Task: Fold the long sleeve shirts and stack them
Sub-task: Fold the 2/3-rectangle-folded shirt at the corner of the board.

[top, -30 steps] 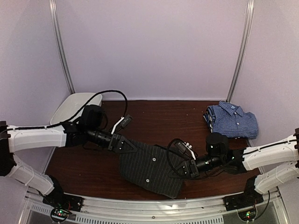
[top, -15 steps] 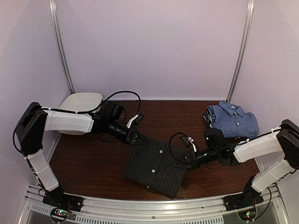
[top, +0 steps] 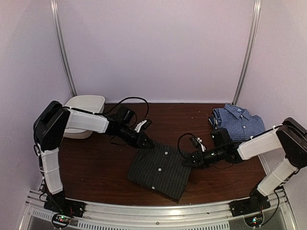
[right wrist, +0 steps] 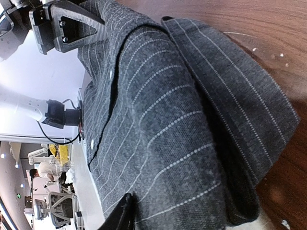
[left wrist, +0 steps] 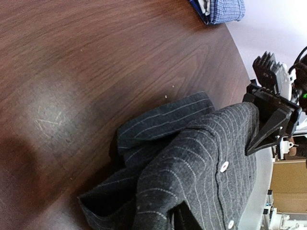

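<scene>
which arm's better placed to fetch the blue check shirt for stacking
Right, probably. The right tool sits at the right edge of the black shirt, and the blue check shirt lies folded at the far right, beside that arm. The left tool is across the black shirt, farther off.

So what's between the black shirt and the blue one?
In the top view, the right arm reaches across that stretch of table, with its looped cable; nothing else lies there.
</scene>
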Available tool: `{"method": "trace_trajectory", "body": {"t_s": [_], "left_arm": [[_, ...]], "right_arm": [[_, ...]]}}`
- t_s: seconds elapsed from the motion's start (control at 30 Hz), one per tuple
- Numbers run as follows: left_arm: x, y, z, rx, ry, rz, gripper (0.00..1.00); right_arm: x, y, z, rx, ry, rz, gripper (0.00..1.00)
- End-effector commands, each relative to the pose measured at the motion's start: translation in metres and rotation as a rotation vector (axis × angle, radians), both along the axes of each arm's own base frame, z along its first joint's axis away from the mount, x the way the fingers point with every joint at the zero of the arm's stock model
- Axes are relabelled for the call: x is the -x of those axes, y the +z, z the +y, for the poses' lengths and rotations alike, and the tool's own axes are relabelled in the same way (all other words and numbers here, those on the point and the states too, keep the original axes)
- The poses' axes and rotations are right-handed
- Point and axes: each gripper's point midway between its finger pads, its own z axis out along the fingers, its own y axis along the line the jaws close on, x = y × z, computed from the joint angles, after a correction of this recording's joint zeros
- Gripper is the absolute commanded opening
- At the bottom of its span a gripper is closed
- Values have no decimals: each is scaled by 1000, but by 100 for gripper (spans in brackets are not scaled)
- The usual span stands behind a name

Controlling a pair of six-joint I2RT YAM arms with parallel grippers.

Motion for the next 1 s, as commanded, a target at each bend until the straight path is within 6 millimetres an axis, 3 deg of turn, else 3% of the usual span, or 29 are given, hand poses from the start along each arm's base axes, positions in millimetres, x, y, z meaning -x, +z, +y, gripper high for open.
{"method": "trace_trajectory", "body": {"t_s": [0.0,0.3,0.4,0.5,0.63,0.8,0.97], "left_arm": [[-25,4,-6,-1,15,-92,27],[-48,-8,6,-154,64,-176,34],[-54,-10,12,-205,83,-204,35],[-68,-11,29,-305,161,-261,36],[-78,4,50,-368,265,-338,36],[-62,39,51,-263,291,-415,37],[-16,64,45,-113,257,-457,38]], "right_arm": [[-18,-8,-12,105,-48,-51,37],[-28,-33,-48,365,-147,-84,36],[-27,-33,-56,404,-159,-96,37],[-28,-23,-65,438,-188,-127,49],[-31,10,-70,431,-233,-214,54],[-20,46,-50,359,-214,-309,56],[-6,60,-17,279,-149,-353,57]]}}
